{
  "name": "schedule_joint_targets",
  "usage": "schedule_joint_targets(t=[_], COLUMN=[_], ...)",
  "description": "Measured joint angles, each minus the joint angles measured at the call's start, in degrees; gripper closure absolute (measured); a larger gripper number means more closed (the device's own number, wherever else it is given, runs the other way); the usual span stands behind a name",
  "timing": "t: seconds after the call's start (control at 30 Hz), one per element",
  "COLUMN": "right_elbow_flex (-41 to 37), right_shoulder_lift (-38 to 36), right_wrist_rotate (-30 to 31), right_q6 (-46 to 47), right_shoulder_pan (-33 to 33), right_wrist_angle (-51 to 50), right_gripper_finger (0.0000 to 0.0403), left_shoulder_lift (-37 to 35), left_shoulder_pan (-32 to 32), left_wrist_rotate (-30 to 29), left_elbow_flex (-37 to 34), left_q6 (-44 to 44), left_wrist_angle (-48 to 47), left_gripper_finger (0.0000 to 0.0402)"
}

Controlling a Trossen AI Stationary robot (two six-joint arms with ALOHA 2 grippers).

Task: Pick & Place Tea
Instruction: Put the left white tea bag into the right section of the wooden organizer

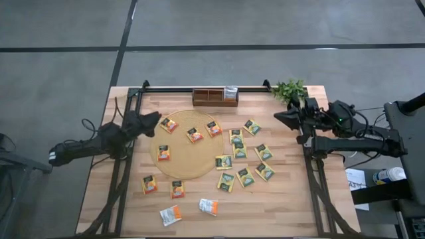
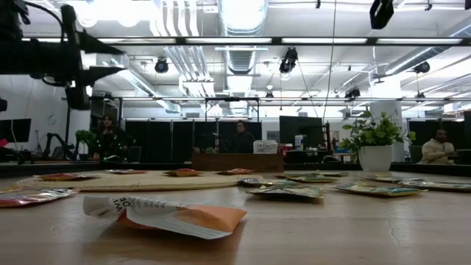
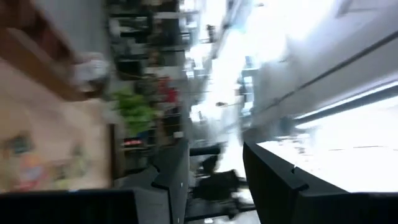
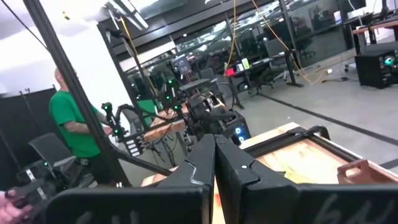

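Honestly, neither arm holds tea right now. The left gripper (image 1: 154,119) hovers at the round mat's (image 1: 178,169) edge, jaws parted with nothing between them; the nearest orange sachet (image 1: 169,124) lies just ahead of it. The right gripper (image 1: 281,117) waits clenched and empty, near the potted plant (image 1: 289,89). The remaining tea sachets (image 1: 239,154) are scattered flat over the surface (image 1: 279,206). They look light, thin and crinkly, so pinching an edge seems best.
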Motion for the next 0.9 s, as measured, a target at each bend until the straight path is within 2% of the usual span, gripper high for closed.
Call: schedule_joint_targets(t=[0.1,0.23,0.43,0.57,0.67,0.77,0.9], right_elbow_flex=[-1.5,-2.9,-3.4,-3.4,-3.3,-3.3,-3.3], right_shoulder_lift=[-1.0,-1.6,-1.5,-1.5,-1.5,-1.6,-1.6], right_wrist_rotate=[0.6,1.5,1.5,1.5,1.6,1.5,1.5], right_q6=[1.2,1.9,1.9,1.7,1.6,1.7,1.8], right_shoulder_pan=[0.0,0.0,0.0,0.0,0.0,0.0,0.0], right_wrist_angle=[0.1,0.0,0.1,0.0,0.1,0.1,0.1], right_gripper_finger=[0.0394,0.0394,0.0394,0.0394,0.0394,0.0394,0.0394], left_shoulder_lift=[0.6,2.6,10.0,17.6,23.4,28.8,36.0], left_shoulder_pan=[0.0,0.0,0.0,0.0,0.0,0.0,-0.1], left_wrist_rotate=[0.2,3.7,11.9,12.9,12.9,13.9,25.6], left_elbow_flex=[0.0,3.9,18.4,27.6,32.3,35.2,38.2], left_q6=[2.7,13.3,28.3,35.1,35.7,32.0,21.1], left_wrist_angle=[9.4,20.2,16.2,12.8,12.7,12.2,12.0], left_gripper_finger=[0.0257,0.0257,0.0257,0.0257,0.0257,0.0257,0.0257])
